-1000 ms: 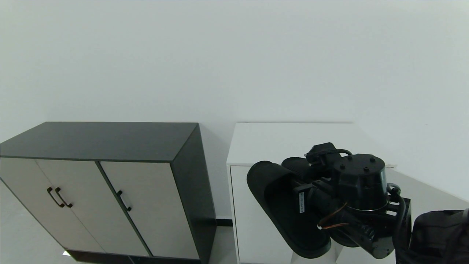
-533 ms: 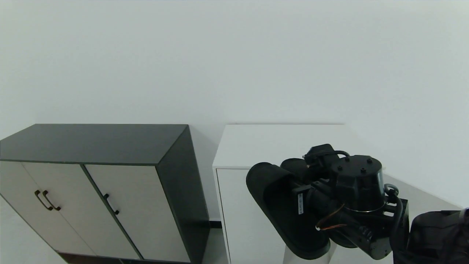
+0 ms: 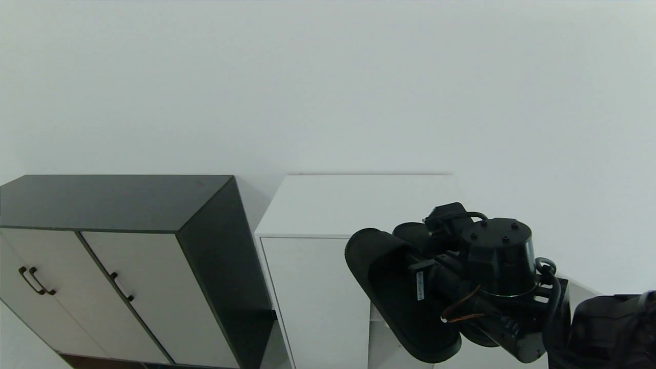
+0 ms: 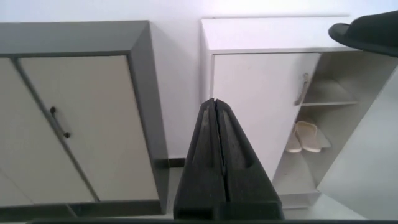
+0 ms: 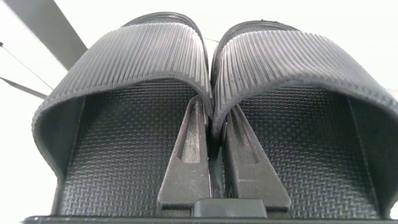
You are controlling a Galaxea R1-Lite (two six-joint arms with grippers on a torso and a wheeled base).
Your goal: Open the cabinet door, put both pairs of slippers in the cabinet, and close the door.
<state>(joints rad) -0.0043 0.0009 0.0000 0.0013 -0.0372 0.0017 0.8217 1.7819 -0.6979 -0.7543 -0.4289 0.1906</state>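
The right gripper [image 5: 213, 124] is clenched on a pair of black slippers [image 3: 405, 297], 1 finger lying on each insole and the 2 adjoining inner edges pinched between them, the ribbed straps arching over the fingertips. The pair hangs in the air at the right, in front of the white cabinet [image 3: 353, 205], toes pointing up and left and the soles turned toward the left. The left gripper [image 4: 214, 109] is closed tight with nothing in it, its fingers pressed flat together, and it is aimed at the gap between the 2 cabinets. The white cabinet's left door is shut, while its right side stands open and shows shelves; a pair of pale slippers [image 4: 308, 137] lies side by side on a low shelf inside. Just left of it stands a dark cabinet [image 3: 118, 200] with grey doors, all closed, each with a dark handle [image 3: 122, 287].
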